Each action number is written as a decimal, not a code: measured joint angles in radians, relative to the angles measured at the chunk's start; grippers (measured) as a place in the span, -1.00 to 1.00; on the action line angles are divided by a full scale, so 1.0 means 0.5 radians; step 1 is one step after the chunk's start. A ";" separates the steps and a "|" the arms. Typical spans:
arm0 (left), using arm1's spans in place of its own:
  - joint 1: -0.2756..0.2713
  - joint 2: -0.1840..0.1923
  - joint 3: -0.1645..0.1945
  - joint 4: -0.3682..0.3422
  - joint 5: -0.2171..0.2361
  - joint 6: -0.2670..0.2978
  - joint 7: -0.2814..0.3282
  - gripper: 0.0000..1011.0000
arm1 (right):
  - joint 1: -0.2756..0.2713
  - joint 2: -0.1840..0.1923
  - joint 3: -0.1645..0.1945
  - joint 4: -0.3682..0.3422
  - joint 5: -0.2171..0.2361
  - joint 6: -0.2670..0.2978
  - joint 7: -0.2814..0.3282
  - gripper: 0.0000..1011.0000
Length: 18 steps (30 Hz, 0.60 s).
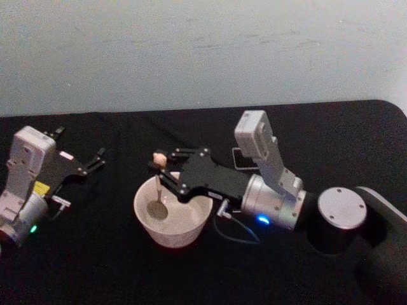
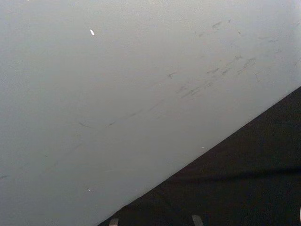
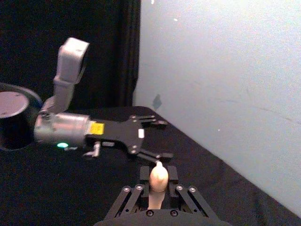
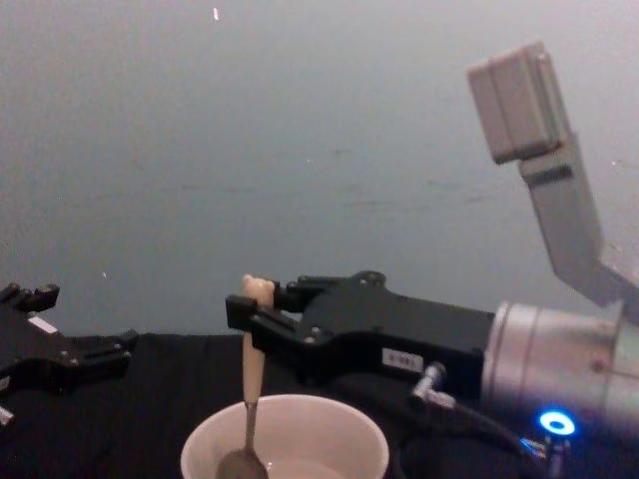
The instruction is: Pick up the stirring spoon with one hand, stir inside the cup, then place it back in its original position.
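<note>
We clamp R hand (image 1: 166, 169) on spoon (image 1: 157, 189) top, upright so it dips in cup (image 1: 191, 234); L hand (image 1: 81, 145) idles left, spread.

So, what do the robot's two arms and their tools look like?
The right tool and left tool are black jointed linkages on silver cylindrical wrists with light grey boxes. The right wrist has a blue light and a thin cable; the left a green light and yellow label.

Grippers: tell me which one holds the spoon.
The right gripper, shut on the stirring spoon whose bowl sits in the cup; the left gripper is open and empty.
</note>
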 joint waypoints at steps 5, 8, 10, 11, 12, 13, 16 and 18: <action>0.000 0.000 0.000 0.000 0.000 0.000 0.000 0.98 | 0.062 -0.063 0.014 0.103 -0.019 0.003 -0.039 -0.56; 0.000 0.000 0.000 0.000 0.000 0.000 0.000 0.98 | 0.099 -0.094 0.041 0.162 -0.020 0.018 -0.063 -0.56; 0.000 0.000 0.000 0.000 0.000 0.000 0.000 0.98 | 0.118 -0.107 0.066 0.198 -0.013 0.032 -0.076 -0.56; 0.000 0.000 0.000 0.000 0.000 0.000 0.000 0.98 | 0.123 -0.108 0.075 0.207 -0.008 0.036 -0.079 -0.56; 0.000 0.000 0.000 0.000 0.000 0.000 0.000 0.98 | 0.127 -0.108 0.083 0.213 -0.004 0.039 -0.080 -0.56; 0.000 0.000 0.000 0.000 0.000 0.000 0.000 0.98 | 0.130 -0.106 0.099 0.219 0.003 0.044 -0.082 -0.56; 0.000 0.000 0.000 0.000 0.000 0.000 0.000 0.98 | 0.126 -0.080 0.127 0.210 0.022 0.057 -0.075 -0.56; 0.000 0.000 0.000 0.000 0.000 0.000 0.000 0.98 | 0.114 -0.060 0.138 0.191 0.034 0.065 -0.063 -0.56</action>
